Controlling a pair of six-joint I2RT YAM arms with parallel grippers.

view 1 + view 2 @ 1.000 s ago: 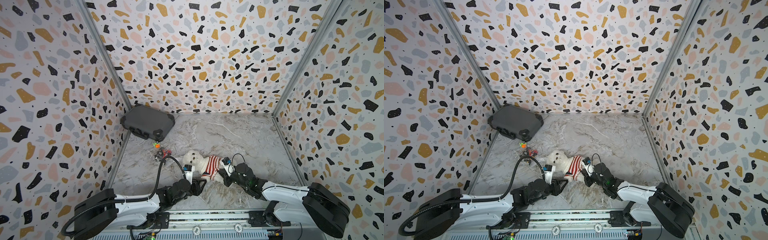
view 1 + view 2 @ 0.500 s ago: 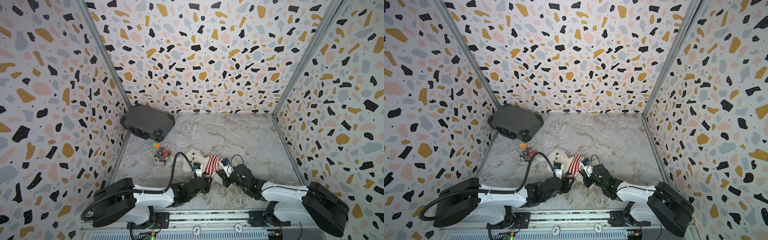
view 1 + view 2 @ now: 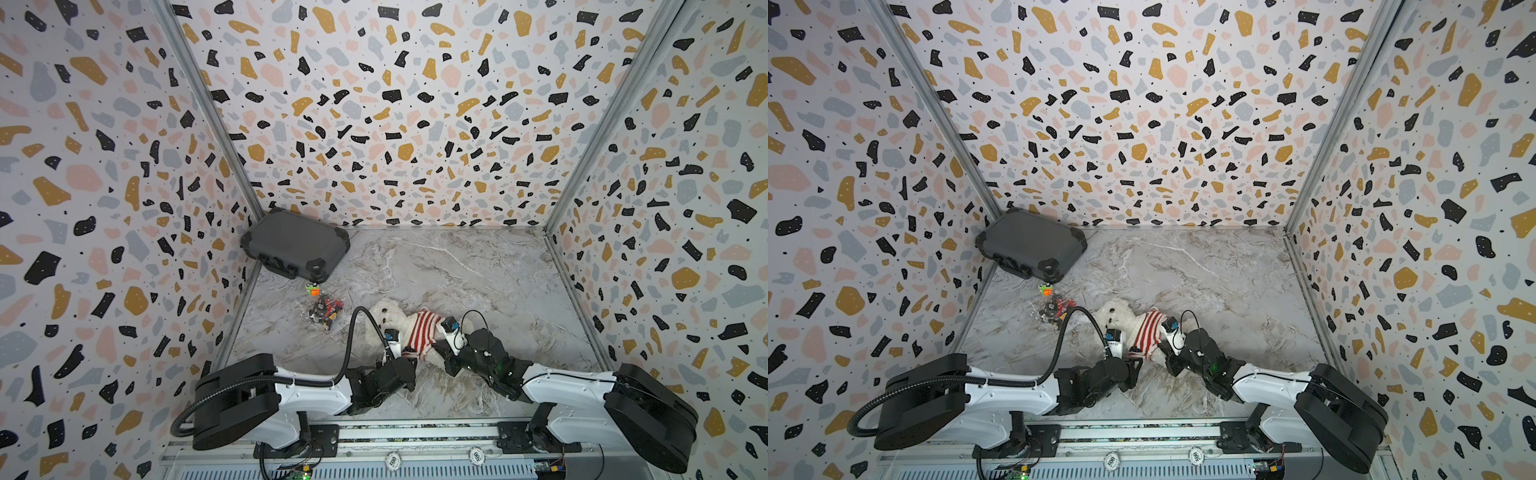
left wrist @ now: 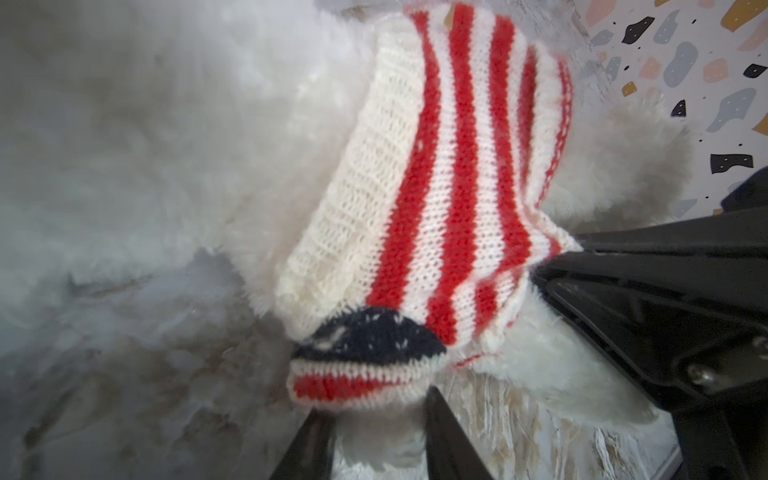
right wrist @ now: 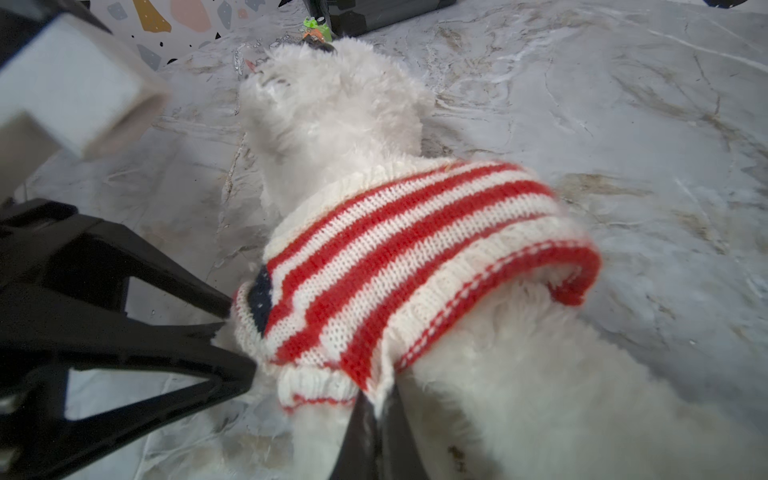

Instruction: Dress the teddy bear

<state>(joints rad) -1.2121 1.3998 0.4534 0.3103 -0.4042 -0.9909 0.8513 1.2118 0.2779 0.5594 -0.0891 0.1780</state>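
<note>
Teddy bear [image 3: 384,313]: lies flat on the worktop [image 3: 478,270] near the middle of the front edge, head toward the left edge, striped sweater [image 3: 422,328] pulled over the torso.

Right gripper [image 5: 376,415]: closed tight, pinches the sweater's lower hem, just beside the white belly fur.

Left gripper [image 4: 374,403]: jaws partly apart, straddles the red-and-white cuff [image 4: 361,382] of a sleeve with a navy patch. Tips right at the cuff; cannot tell whether pressing it.

Dark hard case [image 3: 295,247]: sits in the back left corner.

Small heap of colourful bits [image 3: 324,309]: rests between case and bear's head, close to the left edge.
</note>
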